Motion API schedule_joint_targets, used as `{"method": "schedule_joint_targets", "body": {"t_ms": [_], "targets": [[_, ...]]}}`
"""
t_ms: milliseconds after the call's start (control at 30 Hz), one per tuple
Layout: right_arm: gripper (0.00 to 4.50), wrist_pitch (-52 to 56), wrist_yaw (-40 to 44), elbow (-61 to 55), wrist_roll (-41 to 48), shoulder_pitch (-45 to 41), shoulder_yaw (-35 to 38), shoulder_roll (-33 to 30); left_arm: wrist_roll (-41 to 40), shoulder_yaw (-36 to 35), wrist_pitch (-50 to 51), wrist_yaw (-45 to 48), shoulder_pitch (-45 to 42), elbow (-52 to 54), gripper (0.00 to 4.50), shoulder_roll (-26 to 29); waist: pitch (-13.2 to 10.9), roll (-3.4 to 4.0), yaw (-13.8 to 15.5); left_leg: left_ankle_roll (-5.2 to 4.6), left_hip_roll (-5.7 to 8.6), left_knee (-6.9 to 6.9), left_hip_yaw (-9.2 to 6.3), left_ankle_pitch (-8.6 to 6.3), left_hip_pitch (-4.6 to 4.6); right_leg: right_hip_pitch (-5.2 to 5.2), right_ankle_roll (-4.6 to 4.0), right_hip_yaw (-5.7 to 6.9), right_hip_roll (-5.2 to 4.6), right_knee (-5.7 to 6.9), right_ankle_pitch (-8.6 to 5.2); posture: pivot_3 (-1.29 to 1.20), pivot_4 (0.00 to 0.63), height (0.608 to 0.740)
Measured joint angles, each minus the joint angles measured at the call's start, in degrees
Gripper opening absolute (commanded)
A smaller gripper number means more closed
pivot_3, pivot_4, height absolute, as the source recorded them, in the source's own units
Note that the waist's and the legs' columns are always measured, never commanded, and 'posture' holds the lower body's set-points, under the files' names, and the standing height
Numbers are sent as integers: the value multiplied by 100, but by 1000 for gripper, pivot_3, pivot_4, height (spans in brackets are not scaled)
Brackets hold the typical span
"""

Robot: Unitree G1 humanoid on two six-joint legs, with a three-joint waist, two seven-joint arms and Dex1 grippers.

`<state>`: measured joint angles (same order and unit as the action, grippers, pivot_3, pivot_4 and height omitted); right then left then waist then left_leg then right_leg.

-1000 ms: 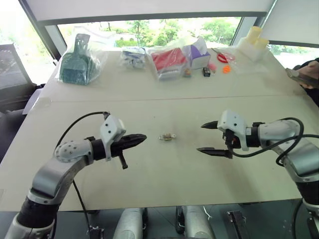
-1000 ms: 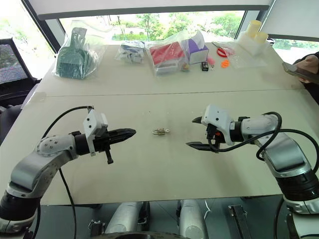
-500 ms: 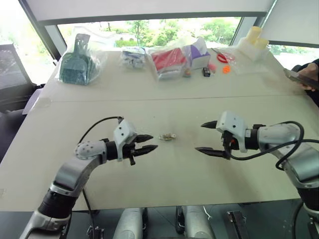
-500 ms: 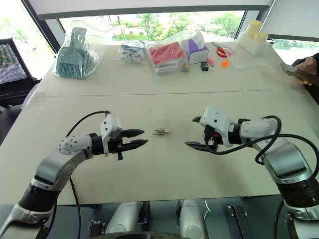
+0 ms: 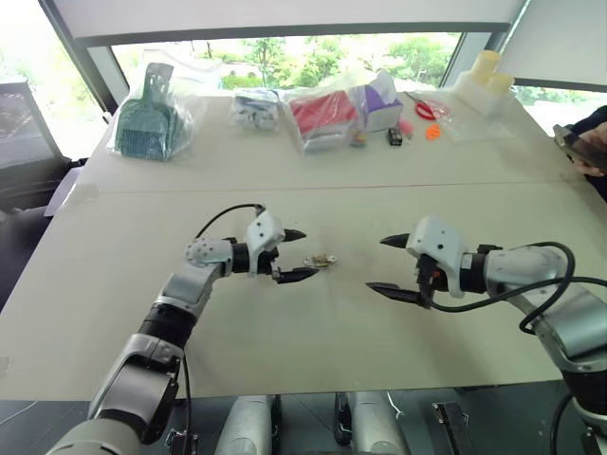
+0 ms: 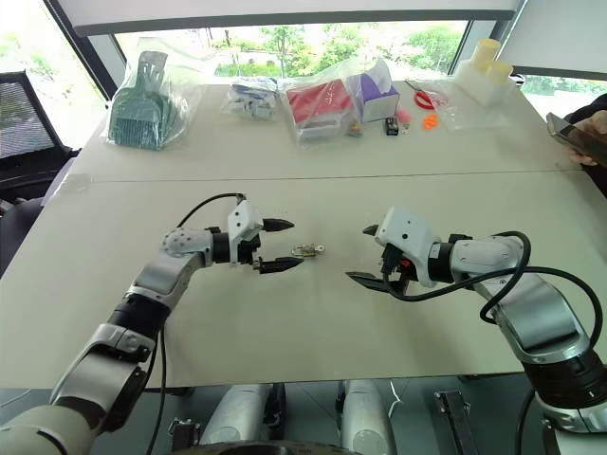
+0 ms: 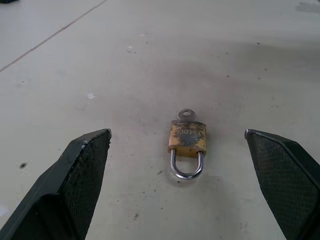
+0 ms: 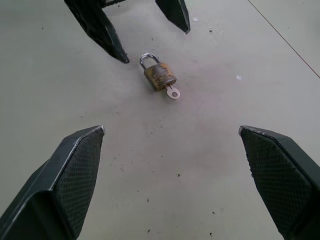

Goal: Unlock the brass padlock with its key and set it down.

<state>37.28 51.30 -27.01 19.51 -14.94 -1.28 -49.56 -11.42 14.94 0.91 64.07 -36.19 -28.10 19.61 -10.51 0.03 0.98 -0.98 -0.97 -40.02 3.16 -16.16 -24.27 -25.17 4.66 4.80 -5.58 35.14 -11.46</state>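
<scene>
- The brass padlock (image 7: 187,140) lay flat on the table (image 5: 313,332), near the middle, between the two grippers and touched by neither.
- Its silvery shackle (image 7: 186,165) appeared closed and pointed toward the left gripper (image 5: 296,254); the key (image 7: 186,115) stuck out of the opposite end, toward the right gripper (image 5: 387,264).
- The left gripper sat just at 9 o'clock of the padlock, fingers spread wide, one tip on either side of the shackle end, holding nothing.
- The right gripper hovered at 3 o'clock of the padlock, a little farther off, fingers likewise wide apart and empty.
- Bagged items (image 5: 327,114) lined the table's far edge, at 12 o'clock of the padlock and well apart from it.
- A person's hand (image 5: 593,152) holding a phone showed at the table's far right.
</scene>
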Motion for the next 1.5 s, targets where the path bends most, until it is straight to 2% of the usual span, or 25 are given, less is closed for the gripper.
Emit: {"method": "schedule_joint_targets", "body": {"t_ms": [400,500,700,733,967,1133,1300,1500], "targets": [[4500,206,-410,-522,54,482,245,3,606,25,-1431,605,-967,-2177,4470,-426,2,-4,9,-1,-1,-2,-4,0,-1,1,0,2,-2,0,0,0,150,740],[4500,244,-461,-557,89,552,261,3,646,-7,-1612,647,-1071,-2429,3737,-480,2,-4,10,-1,-1,-4,-6,0,0,2,0,2,-2,2,0,0,150,740],[4500,242,-509,-633,94,607,272,-6,723,-60,-1832,674,-1154,-2697,1008,-589,6,-7,17,-1,-1,-6,-9,0,8,12,-1,3,-3,3,0,0,150,740],[4500,242,-512,-633,94,606,272,-9,728,-77,-1846,673,-1154,-2704,737,-590,6,-7,14,-1,-1,-6,-10,0,10,13,-1,3,-3,3,0,0,150,740],[4500,17,-585,-579,-157,270,-16,-5,733,-116,-1725,795,-927,-2220,746,-345,6,-7,-48,-1,-6,-3,-8,-1,10,5,1,3,0,8,1,0,150,740],[4500,-992,-754,3,-1146,-175,-702,75,550,-270,-1055,1097,-668,-1256,746,201,5,-6,-35,-1,-6,1,-7,0,1,-10,3,3,3,17,1,0,150,740],[4500,-2550,-1007,869,-2449,-855,-1608,475,70,-547,-161,1357,-624,-65,746,739,4,-7,-26,0,1,-5,-4,0,-7,-10,4,1,0,13,1,0,150,740],[4500,-3695,-1390,1577,-3345,-1372,-1921,1045,-183,-698,400,1353,-691,551,746,881,4,-7,-27,1,3,-5,-2,2,-7,-8,6,2,1,13,1,0,150,740]]}}
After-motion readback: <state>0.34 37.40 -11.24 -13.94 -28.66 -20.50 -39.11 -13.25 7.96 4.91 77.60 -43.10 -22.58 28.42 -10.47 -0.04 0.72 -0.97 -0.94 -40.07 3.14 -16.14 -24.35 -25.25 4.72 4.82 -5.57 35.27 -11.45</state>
